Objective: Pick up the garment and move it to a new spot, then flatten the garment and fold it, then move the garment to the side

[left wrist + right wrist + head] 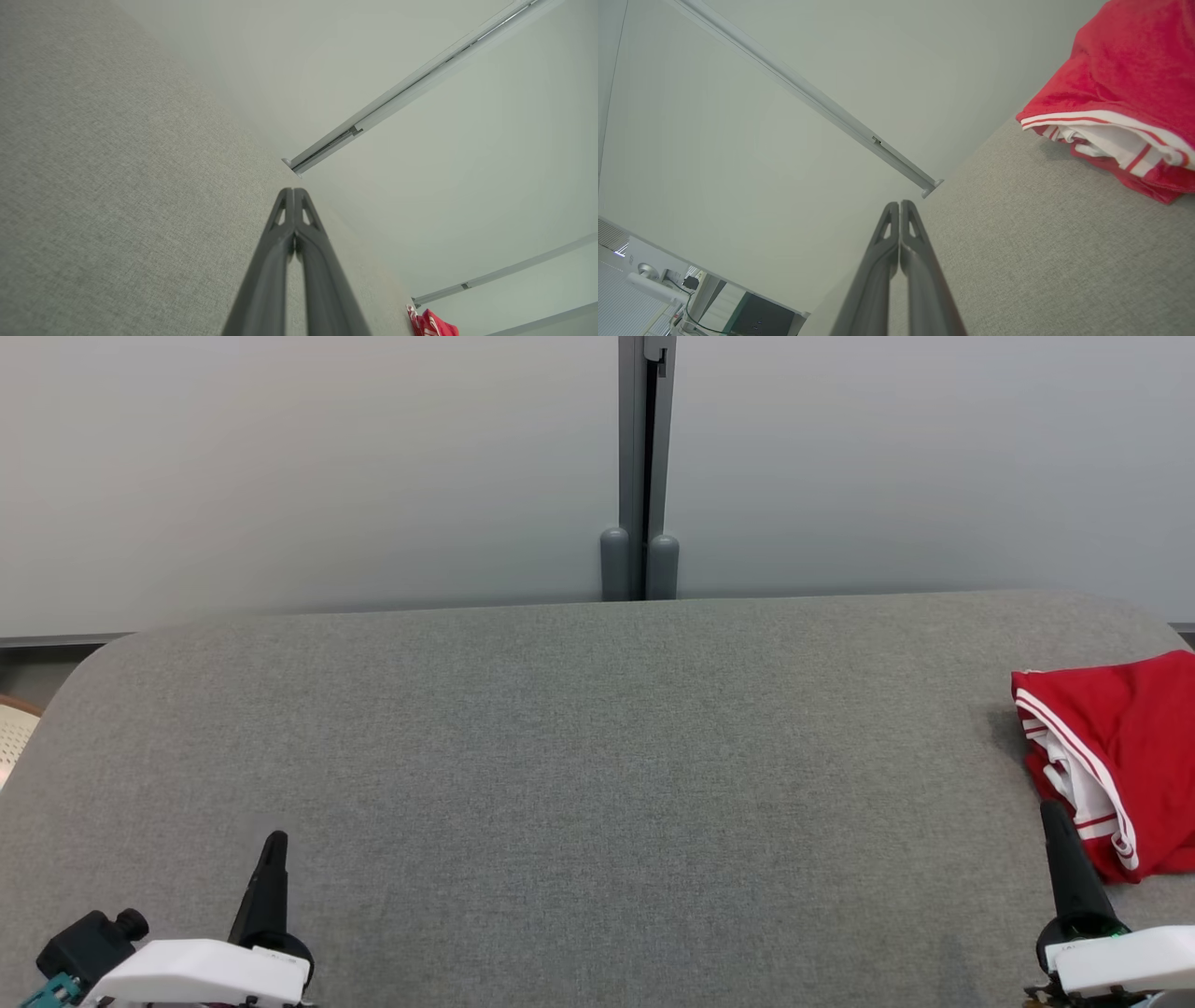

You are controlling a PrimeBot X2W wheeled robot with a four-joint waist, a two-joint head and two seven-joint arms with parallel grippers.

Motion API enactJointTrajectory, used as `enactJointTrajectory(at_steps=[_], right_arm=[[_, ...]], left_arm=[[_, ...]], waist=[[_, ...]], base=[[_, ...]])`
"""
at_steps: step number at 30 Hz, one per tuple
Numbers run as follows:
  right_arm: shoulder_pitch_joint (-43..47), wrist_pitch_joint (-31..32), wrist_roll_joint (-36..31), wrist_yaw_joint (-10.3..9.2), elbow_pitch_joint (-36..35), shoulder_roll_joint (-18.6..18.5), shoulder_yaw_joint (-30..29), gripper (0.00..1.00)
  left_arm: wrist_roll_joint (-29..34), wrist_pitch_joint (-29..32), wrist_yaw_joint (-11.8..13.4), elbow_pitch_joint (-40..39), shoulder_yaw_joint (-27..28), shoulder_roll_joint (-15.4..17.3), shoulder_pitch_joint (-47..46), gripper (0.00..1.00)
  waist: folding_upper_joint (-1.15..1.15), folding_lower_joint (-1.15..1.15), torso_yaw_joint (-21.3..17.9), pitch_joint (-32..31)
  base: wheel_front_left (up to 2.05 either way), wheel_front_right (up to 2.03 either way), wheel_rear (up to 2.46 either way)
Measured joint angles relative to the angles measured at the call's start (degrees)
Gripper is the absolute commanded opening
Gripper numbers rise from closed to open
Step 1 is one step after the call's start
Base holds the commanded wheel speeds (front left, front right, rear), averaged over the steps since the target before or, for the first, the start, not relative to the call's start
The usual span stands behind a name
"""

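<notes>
Garment (pixel 1120 747), one in all: red with white striped trim, bunched in a heap at the right edge of the desk (pixel 560 728), partly cut off by the head view's frame. I count two claws. My left claw (pixel 275 845) hangs over the near left part of the desk, fingers pressed together and holding nothing. My right claw (pixel 1053 812) is just as tightly closed and empty, near the heap's near-left side. Behind the far edge stand two pale wall panels joined by one grey post (pixel 642 467). My right wrist view brings the heap close, its white layers plain, with bare grey desk between it and my fingers. My left wrist view has it as a small red scrap far along the desk.
</notes>
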Motion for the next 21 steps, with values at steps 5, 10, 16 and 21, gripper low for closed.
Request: enactJointTrajectory(at_steps=[5, 10, 16, 21], right_arm=[[-0.7, 0.1, 3.3, 0.00, 1.2, 0.1, -0.1, 0.00], [-1.4, 0.2, 6.3, 0.00, 1.9, 0.3, -0.2, 0.00], [-2.3, 0.3, 9.8, 0.00, 3.1, 0.4, -0.4, 0.00], [-3.3, 0.6, 12.6, 0.00, 3.7, 0.5, -0.5, 0.00]], left_arm=[[-2.7, 0.7, -0.6, 0.3, 0.8, -0.4, -0.8, 0.00], [-5.4, 1.5, -1.1, 0.6, 1.6, -1.0, -1.2, 0.00], [-8.3, 2.1, -1.7, 1.0, 2.4, -1.5, -2.0, 0.00], [-10.4, 2.8, -2.0, 1.2, 3.1, -1.8, -2.7, 0.00]], waist=[[0.00, 0.00, -0.1, 0.2], [0.00, 0.00, -0.3, 0.4], [0.00, 0.00, -0.5, 0.7], [0.00, 0.00, -0.6, 0.9]], base=[[0.00, 0.00, 0.00], [0.00, 0.00, 0.00], [0.00, 0.00, 0.00], [0.00, 0.00, 0.00]])
